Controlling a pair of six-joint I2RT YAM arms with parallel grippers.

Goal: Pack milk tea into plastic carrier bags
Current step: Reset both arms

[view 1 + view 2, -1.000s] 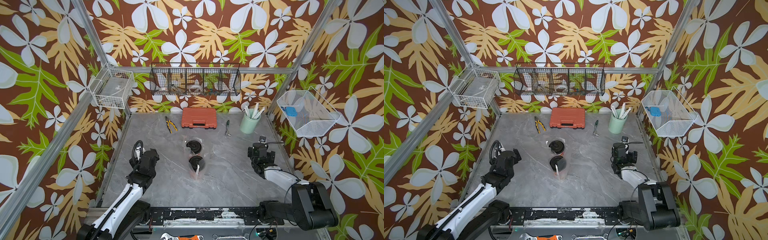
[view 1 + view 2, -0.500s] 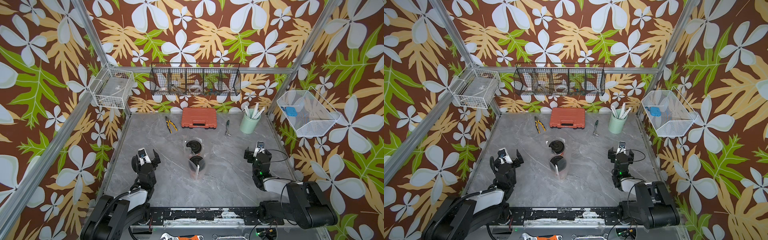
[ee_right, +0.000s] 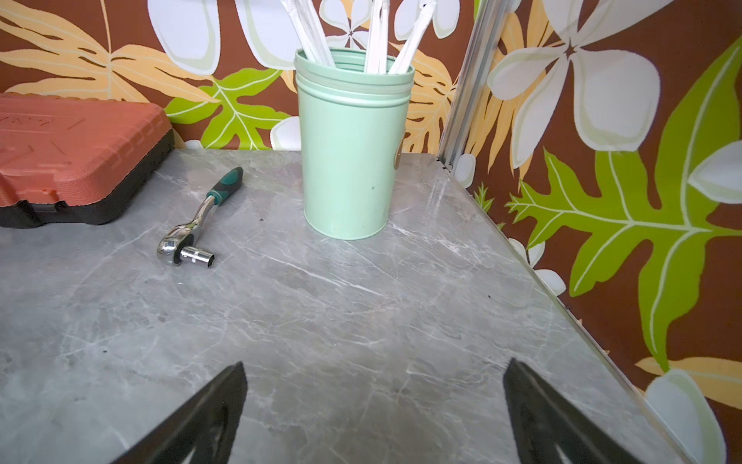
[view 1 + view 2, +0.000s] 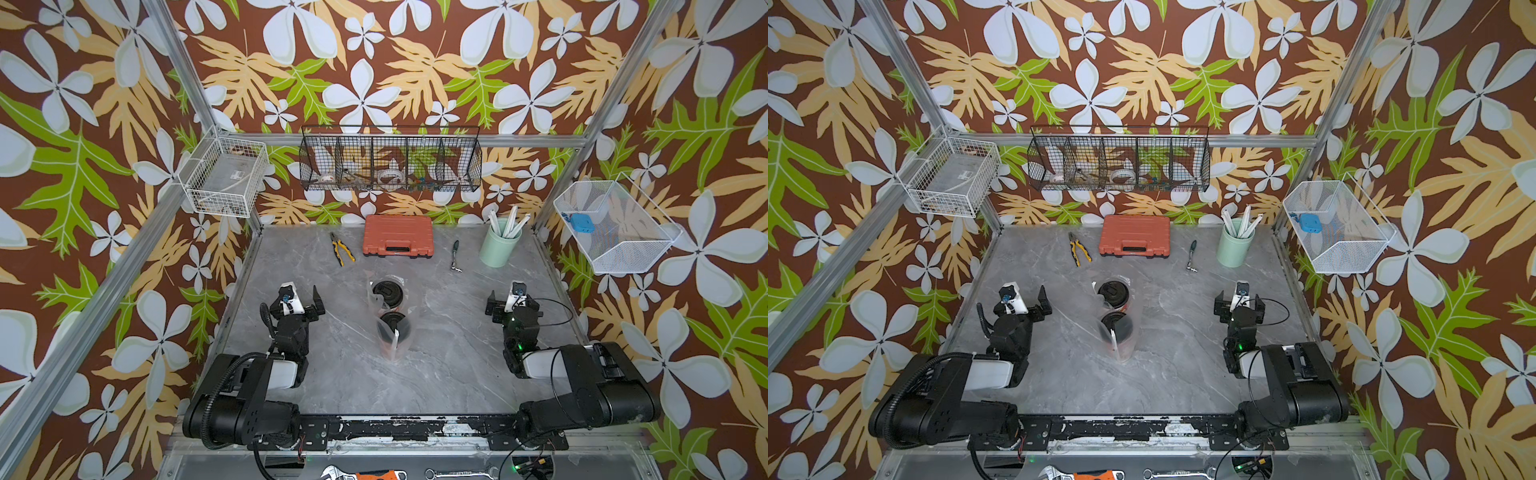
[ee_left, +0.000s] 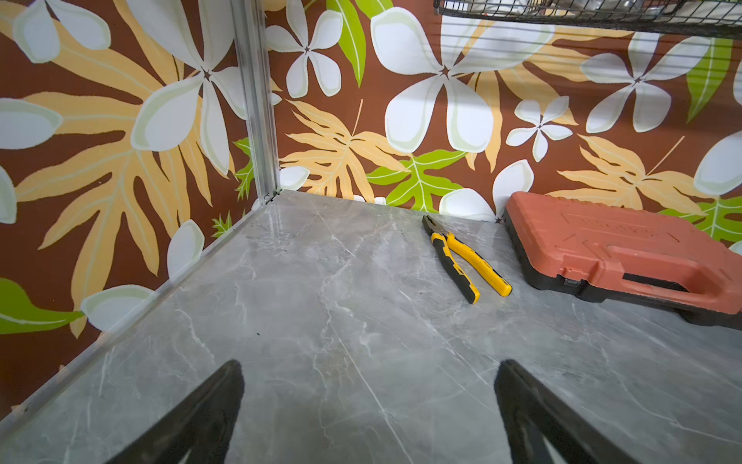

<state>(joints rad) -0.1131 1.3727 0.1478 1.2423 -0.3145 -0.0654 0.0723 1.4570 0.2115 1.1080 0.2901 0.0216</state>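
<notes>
No legible text, labels or numbers; embossing on orange tool case (image 5: 626, 257) unreadable.

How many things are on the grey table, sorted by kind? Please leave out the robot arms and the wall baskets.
Milk tea cups: 2
Clear plastic bags, one around each cup: 2
Pliers: 1
Orange tool case: 1
Ratchet wrench: 1
Green cup of straws: 1
Total: 8

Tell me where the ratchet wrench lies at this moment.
In both top views the ratchet wrench lies flat near the back edge of the table, on the robot's right side, between the orange tool case and the pale green cup, touching neither.
</notes>
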